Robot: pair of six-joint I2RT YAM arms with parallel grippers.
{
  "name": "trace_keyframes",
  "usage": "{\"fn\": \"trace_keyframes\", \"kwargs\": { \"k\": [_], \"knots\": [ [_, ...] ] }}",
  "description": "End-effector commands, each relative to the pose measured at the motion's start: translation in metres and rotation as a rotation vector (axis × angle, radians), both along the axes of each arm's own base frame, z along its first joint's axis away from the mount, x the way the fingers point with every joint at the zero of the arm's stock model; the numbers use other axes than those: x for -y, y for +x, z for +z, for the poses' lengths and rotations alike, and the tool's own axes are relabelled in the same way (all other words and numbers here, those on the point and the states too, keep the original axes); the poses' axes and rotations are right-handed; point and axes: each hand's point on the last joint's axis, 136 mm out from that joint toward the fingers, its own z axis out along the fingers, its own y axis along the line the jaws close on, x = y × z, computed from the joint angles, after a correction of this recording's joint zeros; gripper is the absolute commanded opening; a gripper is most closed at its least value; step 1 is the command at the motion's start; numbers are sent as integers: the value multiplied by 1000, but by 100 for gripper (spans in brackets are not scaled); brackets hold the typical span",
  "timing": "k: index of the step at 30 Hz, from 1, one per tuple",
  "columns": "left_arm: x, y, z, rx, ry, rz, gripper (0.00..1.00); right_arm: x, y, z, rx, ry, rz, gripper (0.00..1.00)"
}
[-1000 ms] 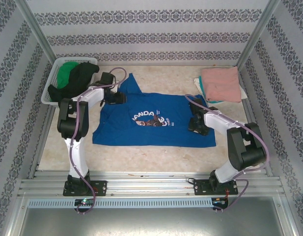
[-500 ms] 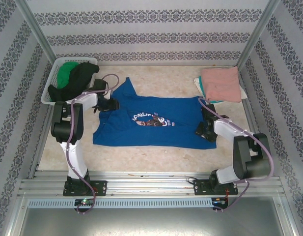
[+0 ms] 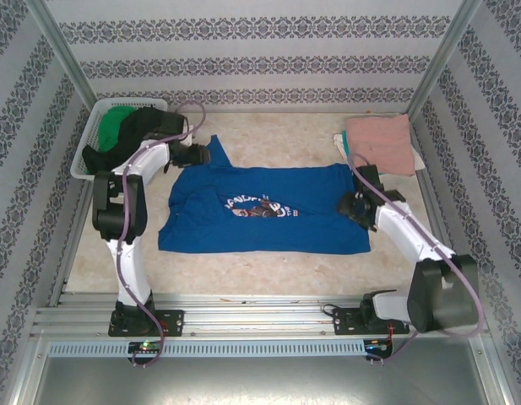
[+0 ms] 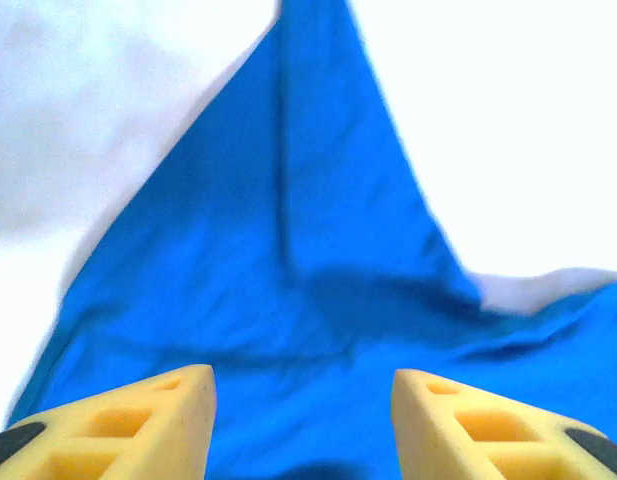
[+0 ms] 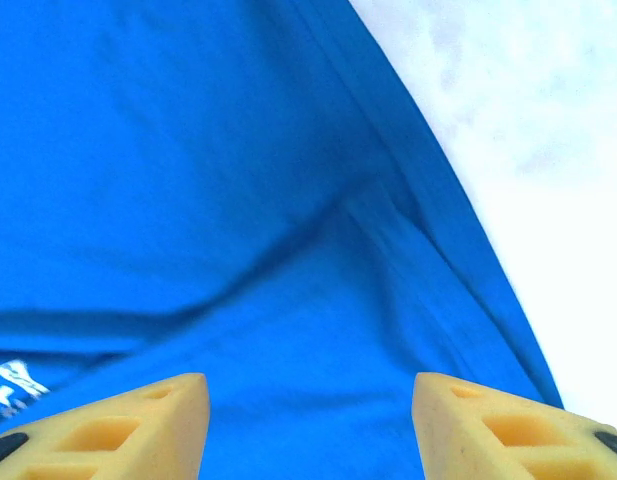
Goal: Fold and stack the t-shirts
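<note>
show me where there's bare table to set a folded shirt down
Bare table lies in the far strip between the basket and the pink stack, and the near strip between the blue t-shirt and the front rail. Crowded: the far left and far right corners, around basket and stack.

White basket and pale counter inside a wallpapered enclosure

A white slatted plastic basket (image 3: 88, 135) sits at the far left corner of the marbled counter (image 3: 277, 135), against floral-striped walls (image 3: 243, 67); ribbed metal rails (image 3: 260, 319) run along the near edge.
</note>
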Motion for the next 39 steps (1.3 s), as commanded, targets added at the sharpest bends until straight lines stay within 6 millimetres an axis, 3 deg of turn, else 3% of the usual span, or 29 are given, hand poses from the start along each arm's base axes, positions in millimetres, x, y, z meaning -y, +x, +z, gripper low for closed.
{"fn": "trace_keyframes", "kwargs": {
  "k": [1,5,9,14,17,25,29,32,36,39],
  "knots": [
    [26,9,-26,-76,-38,-36,50,-12,34,14,22,-33,90,57],
    [37,27,-45,-105,-70,-41,50,-12,86,16,-6,-122,133,57],
    [40,35,-55,-105,-82,-31,51,-11,128,2,-74,-186,166,57],
    [43,41,-61,-95,-97,-28,50,-10,166,-29,-139,-185,179,57],
    [49,43,-62,-95,-129,-41,40,-9,181,-48,-169,-153,174,57],
    [56,50,-46,-55,-181,-67,0,-7,202,-69,-191,-109,139,48],
    [58,51,-27,-26,-205,-79,0,-11,203,-68,-185,-80,135,29],
    [59,50,-4,19,-216,-84,0,-15,200,-55,-160,-82,140,15],
    [60,43,28,93,-243,-86,0,-16,189,-33,-107,-122,129,5],
    [62,29,35,115,-269,-90,0,-12,177,-23,-67,-134,108,2]
  ]
}}
